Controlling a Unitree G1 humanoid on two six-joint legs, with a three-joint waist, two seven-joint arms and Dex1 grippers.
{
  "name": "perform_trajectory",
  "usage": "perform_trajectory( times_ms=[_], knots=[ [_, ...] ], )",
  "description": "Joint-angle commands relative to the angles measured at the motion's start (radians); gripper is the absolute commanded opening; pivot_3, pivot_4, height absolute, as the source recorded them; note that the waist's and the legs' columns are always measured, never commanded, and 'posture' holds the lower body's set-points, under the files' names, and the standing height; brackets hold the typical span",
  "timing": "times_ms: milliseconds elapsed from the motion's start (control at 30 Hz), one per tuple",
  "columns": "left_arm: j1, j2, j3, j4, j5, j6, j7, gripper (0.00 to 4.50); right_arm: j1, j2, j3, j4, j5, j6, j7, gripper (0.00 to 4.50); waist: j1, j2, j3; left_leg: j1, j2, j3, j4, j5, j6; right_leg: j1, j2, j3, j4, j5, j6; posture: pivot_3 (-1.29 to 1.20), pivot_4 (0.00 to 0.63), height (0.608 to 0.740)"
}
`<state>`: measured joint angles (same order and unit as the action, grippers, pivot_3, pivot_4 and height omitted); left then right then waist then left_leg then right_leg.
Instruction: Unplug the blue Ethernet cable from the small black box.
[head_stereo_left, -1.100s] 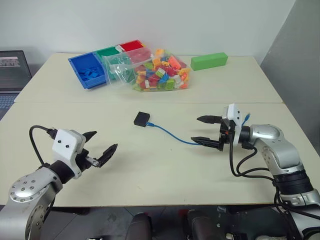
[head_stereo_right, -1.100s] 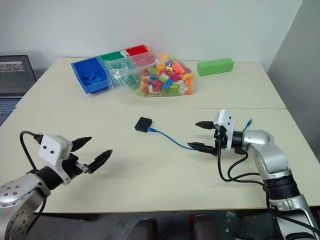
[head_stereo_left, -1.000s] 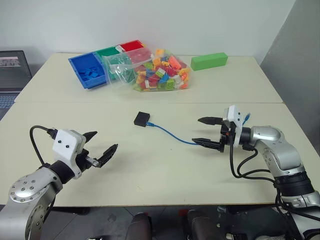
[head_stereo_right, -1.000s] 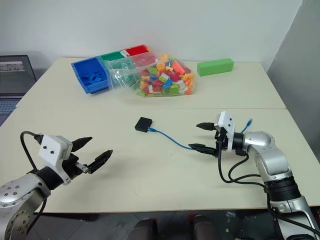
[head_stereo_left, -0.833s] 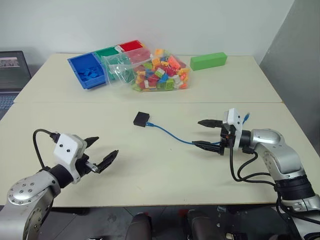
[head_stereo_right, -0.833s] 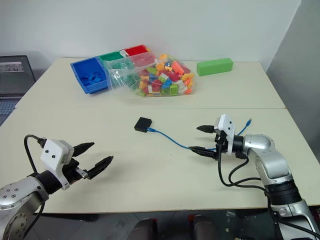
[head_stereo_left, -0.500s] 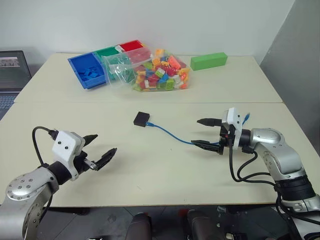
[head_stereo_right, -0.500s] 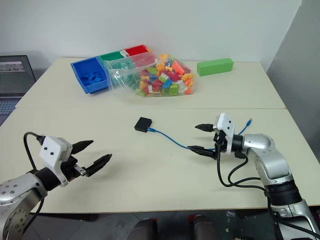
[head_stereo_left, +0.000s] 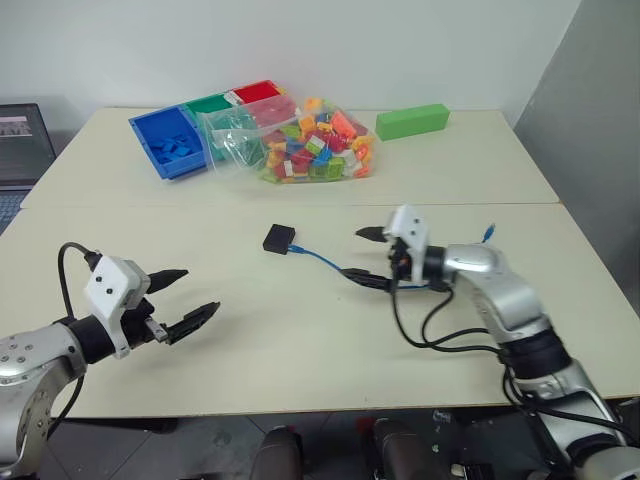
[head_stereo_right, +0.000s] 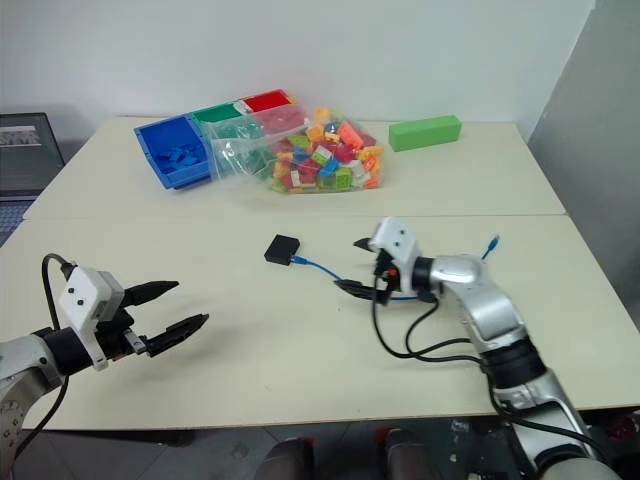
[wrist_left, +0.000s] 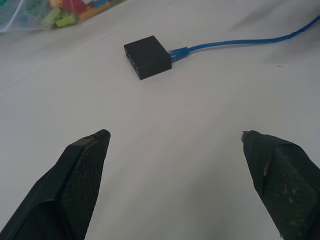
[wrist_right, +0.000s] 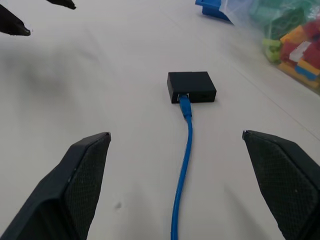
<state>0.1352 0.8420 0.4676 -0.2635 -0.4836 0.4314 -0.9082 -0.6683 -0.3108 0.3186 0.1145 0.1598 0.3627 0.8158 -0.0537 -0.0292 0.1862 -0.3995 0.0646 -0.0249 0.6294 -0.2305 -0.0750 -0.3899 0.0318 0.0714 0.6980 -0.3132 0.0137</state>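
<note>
Plainly, the cable (wrist_right: 186, 150) is plugged into the box (wrist_right: 191, 87), which lies flat on the worktop (head_stereo_left: 300, 330) straight ahead of the right claw (head_stereo_left: 365, 255). That claw, fingers wide apart and empty, points low along the cable, straddling it, likely lined up for the plug. Well off to the side, the left claw (head_stereo_left: 185, 298) hovers, likewise spread and empty, aimed toward the box.
</note>
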Motion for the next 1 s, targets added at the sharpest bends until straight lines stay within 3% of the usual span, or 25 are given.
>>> perform_trajectory(
  times_ms=[33,267,500,1000],
  knots=[
    [-0.030,0.035,0.029,0.052,0.014,-0.042,-0.023,4.50,-0.076,0.086,0.043,0.136,-0.082,-0.102,-0.055,4.48,-0.001,0.000,0.000,0.000,0.000,0.000,0.000,0.000,0.000,0.000,0.000,0.000,0.000,0.000,0.000,0.00,0.150,0.740],
    [-0.055,0.052,0.002,0.054,0.019,-0.039,-0.043,4.50,-0.237,0.258,0.063,0.574,-0.183,-0.295,-0.148,4.48,0.001,-0.001,0.000,-0.001,0.000,0.000,0.000,0.000,0.000,-0.001,-0.001,0.000,0.000,0.000,0.000,0.00,0.150,0.740],
    [-0.069,0.035,-0.028,0.016,0.012,-0.021,-0.030,4.50,-0.374,0.366,-0.020,0.903,-0.180,-0.366,-0.200,4.48,-0.003,-0.001,0.000,-0.001,0.000,0.000,0.000,0.000,0.000,0.000,-0.001,0.000,0.000,0.000,-0.001,0.00,0.150,0.740],
    [-0.103,0.003,-0.050,0.023,-0.045,0.078,-0.010,4.50,-0.411,0.379,-0.022,0.981,-0.283,-0.458,-0.169,1.09,-0.004,-0.001,0.000,-0.001,0.000,0.000,-0.001,0.000,0.000,0.000,-0.002,-0.001,0.001,0.000,-0.001,0.00,0.150,0.740]
  ],
)
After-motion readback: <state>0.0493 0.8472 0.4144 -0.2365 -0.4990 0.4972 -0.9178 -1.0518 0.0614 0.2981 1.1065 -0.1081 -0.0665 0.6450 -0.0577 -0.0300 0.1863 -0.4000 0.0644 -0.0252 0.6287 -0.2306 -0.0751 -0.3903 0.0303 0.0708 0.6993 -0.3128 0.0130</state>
